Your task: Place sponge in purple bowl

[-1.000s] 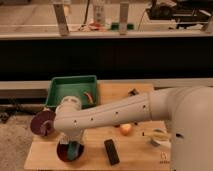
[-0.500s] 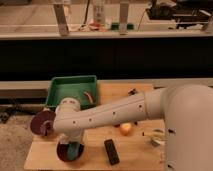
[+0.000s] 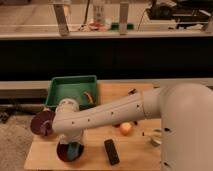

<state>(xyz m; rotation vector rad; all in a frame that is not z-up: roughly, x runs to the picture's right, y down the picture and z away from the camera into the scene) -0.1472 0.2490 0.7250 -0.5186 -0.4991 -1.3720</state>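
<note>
The teal sponge (image 3: 74, 149) shows as a small upright block at the table's front left, right under the end of my white arm. My gripper (image 3: 71, 145) is there, low over the sponge and mostly hidden by the wrist. Around the sponge stands a dark reddish bowl (image 3: 61, 152). The sponge is in that bowl. The purple bowl (image 3: 41, 122) stands a little farther back at the table's left edge, apart from the gripper and partly covered by the arm.
A green tray (image 3: 72, 90) sits at the back left. An orange fruit (image 3: 126, 128) lies mid-table, and a black remote (image 3: 111, 151) lies near the front edge. A small pale item (image 3: 156, 139) rests by my arm's base on the right.
</note>
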